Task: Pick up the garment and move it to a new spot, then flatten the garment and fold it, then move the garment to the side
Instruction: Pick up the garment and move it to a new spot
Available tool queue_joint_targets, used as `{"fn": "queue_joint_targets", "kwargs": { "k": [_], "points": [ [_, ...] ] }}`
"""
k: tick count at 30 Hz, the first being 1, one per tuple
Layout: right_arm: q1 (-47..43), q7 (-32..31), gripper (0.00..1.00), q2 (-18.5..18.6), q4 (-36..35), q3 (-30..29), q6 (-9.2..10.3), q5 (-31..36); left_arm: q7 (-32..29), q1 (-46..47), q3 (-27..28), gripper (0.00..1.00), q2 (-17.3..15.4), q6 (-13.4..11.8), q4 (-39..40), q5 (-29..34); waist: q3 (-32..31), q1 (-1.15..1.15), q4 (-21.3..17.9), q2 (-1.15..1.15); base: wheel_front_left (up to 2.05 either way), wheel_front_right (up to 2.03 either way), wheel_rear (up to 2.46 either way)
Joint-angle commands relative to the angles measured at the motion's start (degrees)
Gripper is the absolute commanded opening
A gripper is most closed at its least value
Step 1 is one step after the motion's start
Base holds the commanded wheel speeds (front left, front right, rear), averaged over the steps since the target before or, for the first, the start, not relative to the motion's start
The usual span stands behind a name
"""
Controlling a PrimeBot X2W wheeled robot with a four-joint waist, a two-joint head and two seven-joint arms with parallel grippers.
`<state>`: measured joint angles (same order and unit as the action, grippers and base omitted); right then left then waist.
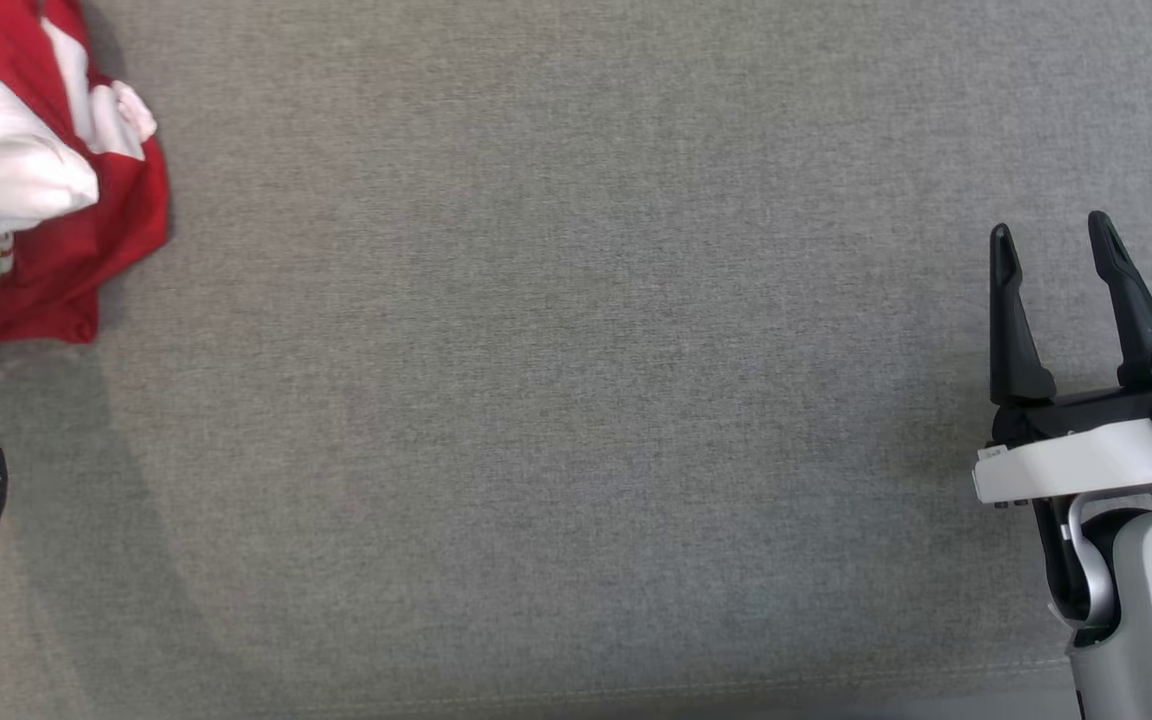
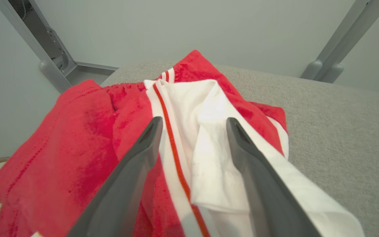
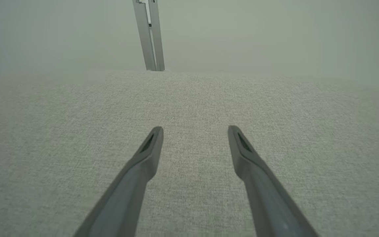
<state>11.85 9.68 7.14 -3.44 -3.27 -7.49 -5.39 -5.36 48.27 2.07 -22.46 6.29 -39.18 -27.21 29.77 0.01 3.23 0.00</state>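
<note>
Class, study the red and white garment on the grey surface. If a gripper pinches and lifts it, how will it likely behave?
Probably floppy: the garment lies crumpled in soft folds, so it should droop from a pinch. Likely light, being only cloth. Pushed, it would probably bunch on the woven surface rather than slide.

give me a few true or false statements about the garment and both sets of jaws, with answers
1. The garment is red and white. True.
2. In the head view the garment lies in the middle of the grey surface. False: it sits at the upper left edge.
3. The left gripper has its jaws shut on the garment. False: the jaws stand open, pointed at the garment.
4. The right gripper has its jaws open over the bare grey surface. True.
5. The garment is folded flat. False: it lies bunched and crumpled.
</note>
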Motion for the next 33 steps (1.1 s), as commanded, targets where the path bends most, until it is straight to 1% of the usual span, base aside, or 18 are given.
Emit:
{"fn": "queue_joint_targets", "kwargs": {
  "k": [1,3,6,7,8,9,15,16,19,22,26,29,32,33],
  "points": [
    [0.4,0.1,1.00,0.2,-0.1,-0.1,0.00,0.3,-1.0,0.8,-0.1,1.00,0.0,0.2,-1.9,-0.5,1.1,-0.01,-1.0,0.00,0.00,0.00,0.00],
    [0.5,0.1,1.00,0.4,0.1,-0.1,0.00,0.2,-2.9,0.8,-0.5,1.00,0.5,0.4,-4.3,-1.4,1.1,-0.01,-1.0,0.00,0.00,0.00,0.00],
    [0.7,0.2,1.00,0.5,0.3,0.2,0.00,0.0,-3.6,1.2,-0.3,1.00,0.7,0.7,-7.1,-3.0,0.9,-0.01,-1.3,0.00,0.00,0.00,0.00],
    [0.7,0.2,1.00,0.5,0.4,0.2,0.00,0.1,-3.3,1.1,-0.7,0.94,0.6,0.7,-7.9,-3.0,0.8,-0.01,-1.3,0.00,0.00,0.00,0.00],
    [0.7,0.2,1.00,0.4,0.5,0.3,0.00,0.1,-2.6,1.2,-0.9,0.40,0.4,0.7,-8.3,-2.7,0.6,-0.01,-1.3,0.00,0.00,0.00,0.00],
    [0.7,0.2,1.00,0.3,0.7,0.4,0.00,0.1,-1.6,1.3,-1.0,0.00,0.2,0.8,-8.8,-2.4,0.3,-0.01,-1.4,0.00,0.00,0.00,0.00],
    [-0.3,0.5,1.00,0.0,1.7,0.9,0.00,0.2,3.9,2.3,-1.6,0.00,-0.8,0.9,-10.1,-1.8,-2.5,-0.01,-1.1,0.00,0.00,0.00,0.00],
    [-0.6,0.8,1.00,-0.2,2.2,1.2,0.00,-0.1,5.7,2.5,-1.8,0.00,-1.3,0.9,-10.2,-1.3,-3.8,-0.01,-1.0,0.00,0.00,0.00,0.00],
    [-0.9,1.3,1.00,-0.6,3.2,1.6,0.00,-0.5,8.9,3.1,-2.2,0.00,-1.8,1.0,-9.7,-0.4,-6.0,-0.01,-0.9,0.00,0.00,0.00,0.00],
    [-1.1,1.6,1.00,-1.0,4.2,2.0,0.00,-0.8,10.7,4.1,-2.9,0.00,-2.7,1.0,-8.2,0.6,-7.9,-0.01,-0.7,0.00,0.00,0.00,0.00],
    [-1.5,2.4,1.00,-1.7,6.1,2.3,0.00,-1.5,12.1,5.2,-3.8,0.00,-3.4,0.9,-4.7,1.6,-10.4,-0.01,-1.0,0.00,0.00,0.00,0.00],
    [-2.0,3.1,1.00,-2.1,7.7,2.5,0.00,-1.9,12.3,6.8,-4.9,0.00,-3.7,0.1,-0.3,2.8,-12.3,-0.01,-1.7,0.00,0.00,0.00,0.00],
    [-2.2,3.7,1.00,-2.6,8.8,2.4,0.00,-2.2,11.6,7.9,-5.9,0.00,-3.3,-0.2,4.2,3.6,-13.7,-0.01,-2.7,0.00,0.00,0.00,0.00],
    [-2.3,3.9,1.00,-2.8,9.5,2.4,0.00,-2.4,10.9,8.8,-6.6,0.00,-2.7,-0.3,7.1,3.9,-14.5,-0.01,-3.5,0.00,0.00,0.00,0.00]
  ]
}}
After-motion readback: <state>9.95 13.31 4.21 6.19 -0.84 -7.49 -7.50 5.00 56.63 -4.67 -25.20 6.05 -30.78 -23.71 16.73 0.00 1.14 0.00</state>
